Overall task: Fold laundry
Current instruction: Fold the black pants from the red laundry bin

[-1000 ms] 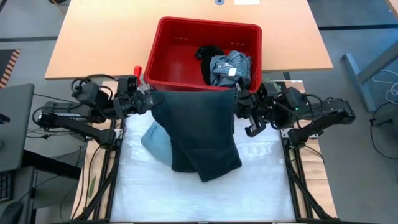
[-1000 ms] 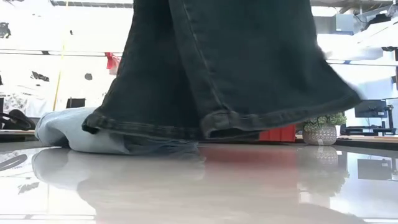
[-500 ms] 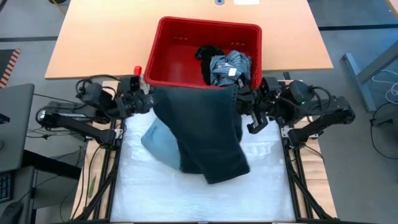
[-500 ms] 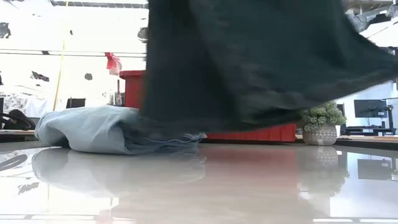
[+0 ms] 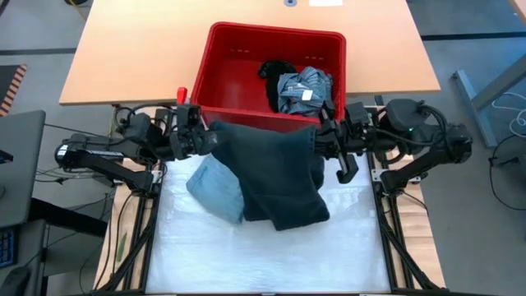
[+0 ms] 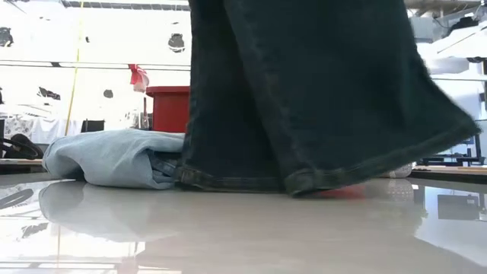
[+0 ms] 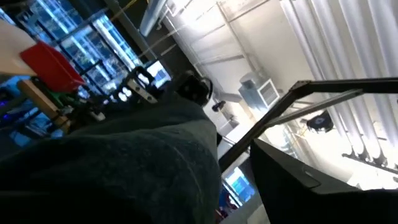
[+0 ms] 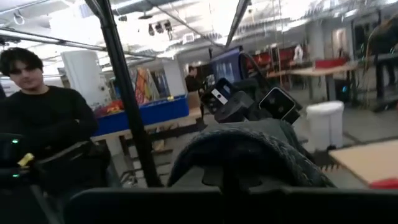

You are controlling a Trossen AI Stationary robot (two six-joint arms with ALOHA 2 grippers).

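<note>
Dark navy garment hangs between both arms' fingers, hem just above the glossy white desk. Right fingers clench it; left fingers' grip unclear. Light blue garment beside; red basket behind.

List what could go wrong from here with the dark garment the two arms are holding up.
1. The dark navy garment hangs between the left pincer and right pincer; the left one's hold is unclear, so that corner may slip.
2. Its hem hangs beside the light blue garment and could pull it along.
3. The lifted edge sits close to the red basket and might snag its rim.
</note>
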